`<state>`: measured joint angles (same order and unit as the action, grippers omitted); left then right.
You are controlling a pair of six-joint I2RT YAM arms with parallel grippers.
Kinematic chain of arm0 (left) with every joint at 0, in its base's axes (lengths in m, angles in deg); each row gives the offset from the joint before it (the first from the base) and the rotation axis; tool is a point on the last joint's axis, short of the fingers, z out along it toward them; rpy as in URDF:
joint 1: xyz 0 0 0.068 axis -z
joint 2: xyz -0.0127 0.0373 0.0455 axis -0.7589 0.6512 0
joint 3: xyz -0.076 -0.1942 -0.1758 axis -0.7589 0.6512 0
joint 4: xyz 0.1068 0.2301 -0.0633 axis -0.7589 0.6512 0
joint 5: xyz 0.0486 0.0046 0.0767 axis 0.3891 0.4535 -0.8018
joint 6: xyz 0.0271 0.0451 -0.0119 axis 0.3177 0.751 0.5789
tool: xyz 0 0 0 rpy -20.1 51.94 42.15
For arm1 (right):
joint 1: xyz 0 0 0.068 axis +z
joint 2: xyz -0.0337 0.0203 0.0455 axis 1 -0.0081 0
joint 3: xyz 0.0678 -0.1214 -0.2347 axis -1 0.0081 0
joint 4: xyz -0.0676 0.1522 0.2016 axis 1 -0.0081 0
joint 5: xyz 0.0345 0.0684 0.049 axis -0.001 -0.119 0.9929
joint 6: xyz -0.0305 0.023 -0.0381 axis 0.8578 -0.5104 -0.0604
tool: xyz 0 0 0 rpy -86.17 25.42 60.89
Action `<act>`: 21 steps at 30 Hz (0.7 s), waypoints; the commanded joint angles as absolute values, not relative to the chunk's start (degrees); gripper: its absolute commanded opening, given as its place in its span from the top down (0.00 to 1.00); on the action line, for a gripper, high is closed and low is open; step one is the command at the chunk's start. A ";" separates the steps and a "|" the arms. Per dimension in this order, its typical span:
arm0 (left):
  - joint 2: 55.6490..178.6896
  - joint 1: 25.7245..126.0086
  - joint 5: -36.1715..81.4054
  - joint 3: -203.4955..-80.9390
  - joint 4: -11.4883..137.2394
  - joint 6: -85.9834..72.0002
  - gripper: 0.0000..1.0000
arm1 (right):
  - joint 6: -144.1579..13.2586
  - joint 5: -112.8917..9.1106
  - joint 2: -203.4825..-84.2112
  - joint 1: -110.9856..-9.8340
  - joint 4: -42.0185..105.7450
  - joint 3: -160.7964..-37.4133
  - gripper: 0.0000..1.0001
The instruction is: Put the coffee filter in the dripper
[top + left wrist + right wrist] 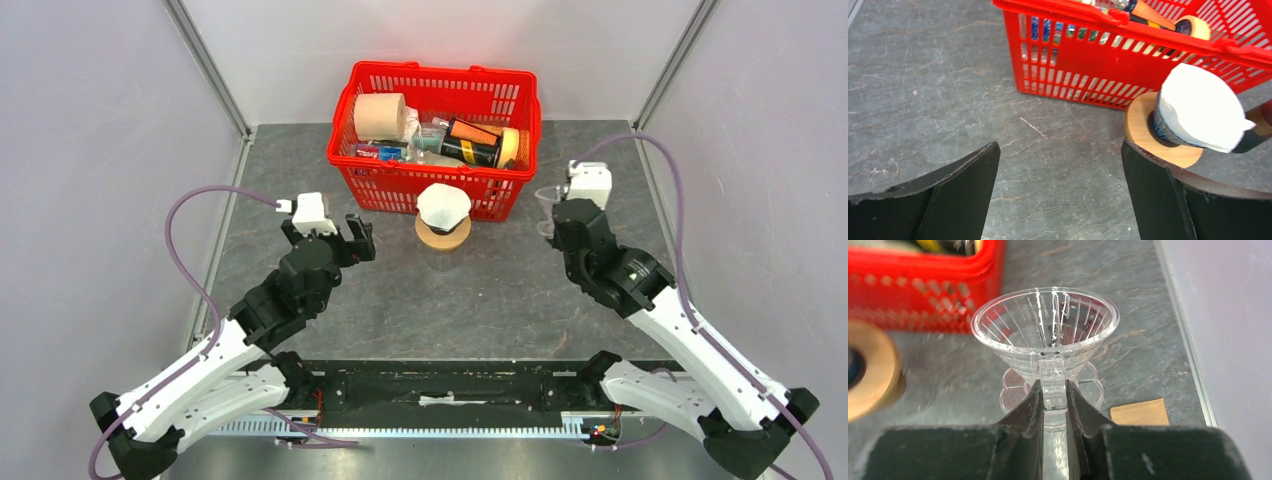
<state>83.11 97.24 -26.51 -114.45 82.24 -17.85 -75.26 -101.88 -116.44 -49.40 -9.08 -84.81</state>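
Coffee filter: the white paper coffee filter (443, 204) sits open in the mouth of a dark holder (1162, 131). The holder stands on a round wooden base (441, 236), on the table (480, 300) just in front of the red basket (385, 182).

Filter from the left gripper: in the top view it lies at about 2 o'clock from the left gripper (356, 238), near it but apart. In the left wrist view the coffee filter (1198, 106) is between 2 and 3 o'clock, beyond the right-hand finger (1158, 195), and the wooden base (1140, 131) shows just past that finger's tip.

Left gripper: the left gripper (1060, 150) has its fingers spread wide with only bare table between them; it holds nothing.

Filter from the right gripper: in the top view it lies at about 9 o'clock from the right gripper (556, 214), well apart.

Right gripper: the right gripper (1053, 390) is clamped on the handle of the clear plastic dripper (1044, 332), one finger pressed to each side.

Dripper: upright, mouth up, with no paper inside. In the top view the dripper (546, 204) is off the basket's near right corner, at about 3 o'clock from the filter.

Tan piece: a flat tan piece (1139, 412) lies on the table at about 4 o'clock from the dripper's foot.
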 commanded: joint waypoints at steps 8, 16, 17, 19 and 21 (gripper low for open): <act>86.01 91.43 -23.81 -113.00 82.65 -26.41 0.03 | -61.78 -103.15 -108.00 -58.15 34.09 -67.99 1.00; 84.92 89.89 -21.98 -112.21 83.49 -27.28 0.03 | -54.46 -101.63 -112.96 -61.86 51.28 -62.15 1.00; 84.72 89.81 -22.03 -112.15 83.82 -27.41 0.03 | -54.57 -101.44 -113.48 -62.44 51.59 -62.06 1.00; 84.34 89.71 -21.90 -111.90 84.00 -27.51 0.03 | -54.99 -101.48 -114.29 -63.89 52.40 -61.44 1.00; 84.04 89.56 -21.76 -111.80 84.10 -27.57 0.03 | -55.50 -100.70 -114.57 -65.33 54.04 -60.22 1.00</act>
<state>85.29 90.03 -21.81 -112.22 84.18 -24.82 -56.42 -101.53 -114.38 -63.06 43.81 -61.36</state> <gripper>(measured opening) 0.971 0.208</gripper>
